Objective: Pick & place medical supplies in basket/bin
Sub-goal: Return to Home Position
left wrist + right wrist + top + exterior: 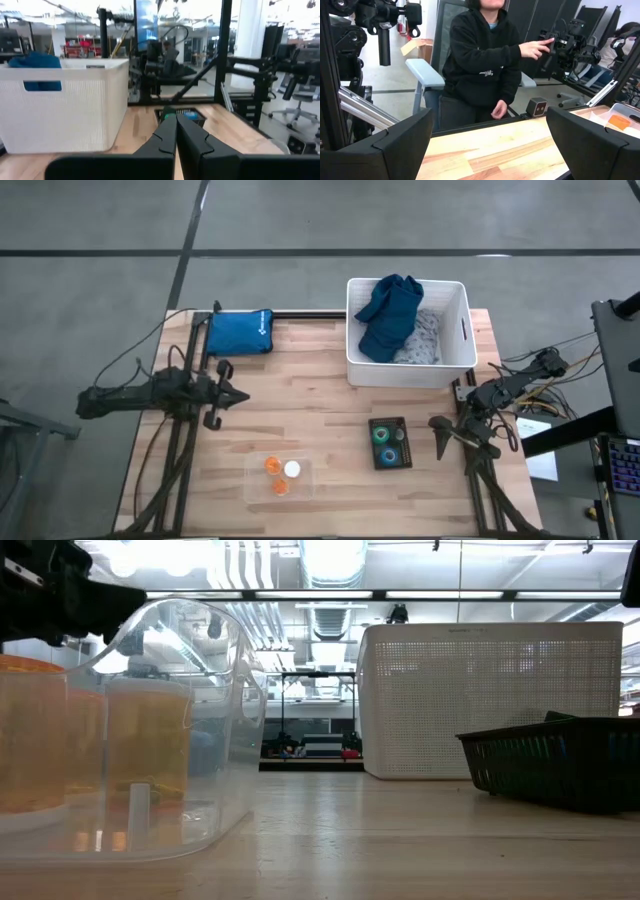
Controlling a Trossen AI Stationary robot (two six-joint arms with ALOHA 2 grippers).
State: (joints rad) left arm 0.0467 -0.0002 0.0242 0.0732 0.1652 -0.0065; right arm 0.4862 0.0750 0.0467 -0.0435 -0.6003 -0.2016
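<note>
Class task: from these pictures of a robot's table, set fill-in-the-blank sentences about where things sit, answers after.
In the white bin, the dark blue cloth lies over the ____ patterned cloth.
The left gripper has its fingers ____.
The tape rolls sit in a small ____ basket.
The clear tray holds three orange pill bottles, one with its ____ cap up.
Answers: grey; shut; black; white.

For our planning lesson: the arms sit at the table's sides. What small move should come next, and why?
Probably shut the right gripper and let it rest. It stands wide open, while the left gripper is shut. Only the blue pouch looks loose: the blue cloth and grey cloth lie in the white tub, the tape rolls in the black basket, the pill bottles in the clear tray.
</note>
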